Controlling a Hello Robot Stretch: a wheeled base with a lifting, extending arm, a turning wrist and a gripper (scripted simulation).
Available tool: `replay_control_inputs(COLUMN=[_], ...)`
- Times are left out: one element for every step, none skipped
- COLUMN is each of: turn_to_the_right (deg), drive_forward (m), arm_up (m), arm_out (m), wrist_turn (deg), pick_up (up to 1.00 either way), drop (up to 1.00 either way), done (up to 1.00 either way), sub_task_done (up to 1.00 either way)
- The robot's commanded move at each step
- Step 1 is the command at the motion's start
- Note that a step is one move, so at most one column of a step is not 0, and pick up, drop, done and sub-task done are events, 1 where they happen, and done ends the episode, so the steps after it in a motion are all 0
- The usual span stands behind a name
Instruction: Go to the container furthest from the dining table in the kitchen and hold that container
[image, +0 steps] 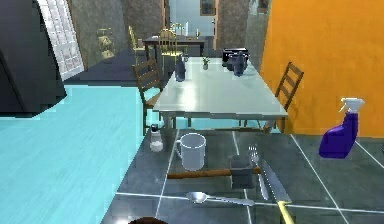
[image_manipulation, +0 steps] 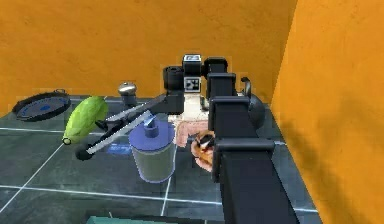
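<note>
Arm bar (image_manipulation: 245, 178) beside bluish-grey cup (image_manipulation: 152, 158)

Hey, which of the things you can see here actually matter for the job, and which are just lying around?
For the job:
dining table, as the reference
white mug, a candidate container
blue-grey container, another candidate

Just lying about:
purple spray bottle
spoon
green oblong thing
dark round pan
</note>
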Motion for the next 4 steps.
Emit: replay_control_inputs(turn_to_the_right=[0.0, 0.0, 0.0, 0.0], drive_forward=[0.0, 0.0, 0.0, 0.0], arm_up=[0.0, 0.0, -0.08, 0.0], arm_out=[0.0, 0.0, 0.0, 0.0], wrist_turn=[45.0, 36.0, 0.0, 0.0], pick_up=[0.0, 0.0, 0.0, 1.0], drop=[0.0, 0.0, 0.0, 0.0], done=[0.0, 0.0, 0.0, 0.0], sub_task_done=[0.0, 0.0, 0.0, 0.0])
